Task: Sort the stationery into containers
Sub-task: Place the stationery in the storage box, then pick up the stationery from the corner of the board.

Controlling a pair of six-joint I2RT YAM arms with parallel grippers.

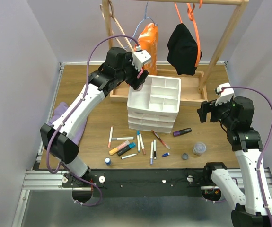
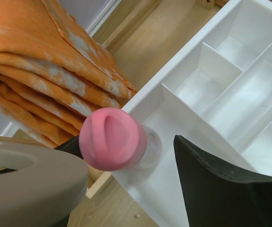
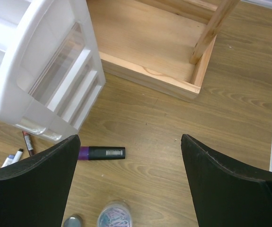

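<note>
My left gripper (image 1: pixel 138 81) hovers over the far left corner of the white divided tray (image 1: pixel 173 81) on top of the drawer unit (image 1: pixel 152 119). In the left wrist view a pink-capped clear bottle (image 2: pixel 112 138) stands between its fingers (image 2: pixel 216 184), over the tray's corner compartment (image 2: pixel 183 156). There is a gap between the bottle and the right finger, so the jaws are open. My right gripper (image 1: pixel 206 113) is open and empty above the table, right of the drawers. Pens and markers (image 1: pixel 131 144) lie in front of the drawers. A purple-and-black marker (image 3: pixel 102 152) lies below the right gripper (image 3: pixel 128 139).
A clear jar of paper clips (image 3: pixel 114 215) and a grey cap (image 3: pixel 72 221) sit near the front right. A blue-capped bottle (image 1: pixel 108 161) stands front left. The wooden rack base (image 1: pixel 192 92), an orange cloth (image 2: pixel 41 61) and a black cloth (image 1: pixel 184 47) are behind the tray. A purple cloth (image 1: pixel 62 113) lies left.
</note>
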